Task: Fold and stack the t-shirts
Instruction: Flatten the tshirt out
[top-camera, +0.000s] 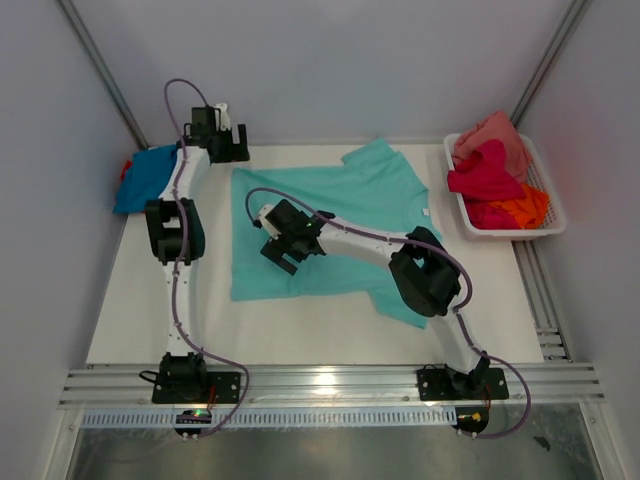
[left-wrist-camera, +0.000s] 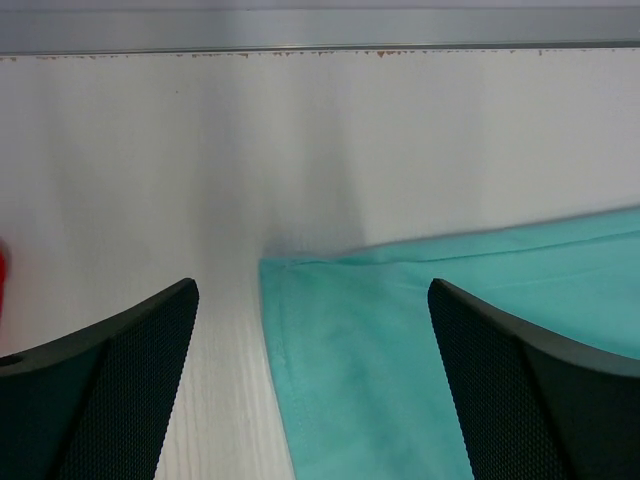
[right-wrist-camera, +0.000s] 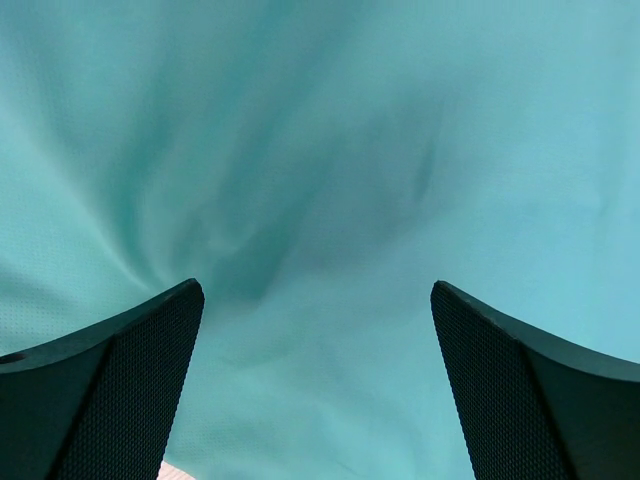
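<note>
The left gripper has its jaws spread wide with nothing between them. In the left wrist view its two black fingers frame one corner of the mint-teal t-shirt, which lies flat on the white table; neither finger touches the cloth there. The right gripper is also spread wide and grips nothing. Its wrist view is filled by the mint-teal t-shirt, lightly creased, directly below the fingers; whether they touch the cloth cannot be told.

In the top view the mint-teal t-shirt is laid out in the middle of the table, one sleeve pointing to the far side and another to the near right. The left gripper sits at the shirt's far left corner, and the right gripper hangs over the shirt's left half, its arm crossing above the cloth from the near right.

A blue t-shirt lies left of the mint-teal one, apart from it, at the table's edge. To the shirt's right, apart from it, a white mesh basket holds a salmon pink t-shirt, a magenta t-shirt and an orange t-shirt in a loose heap.
</note>
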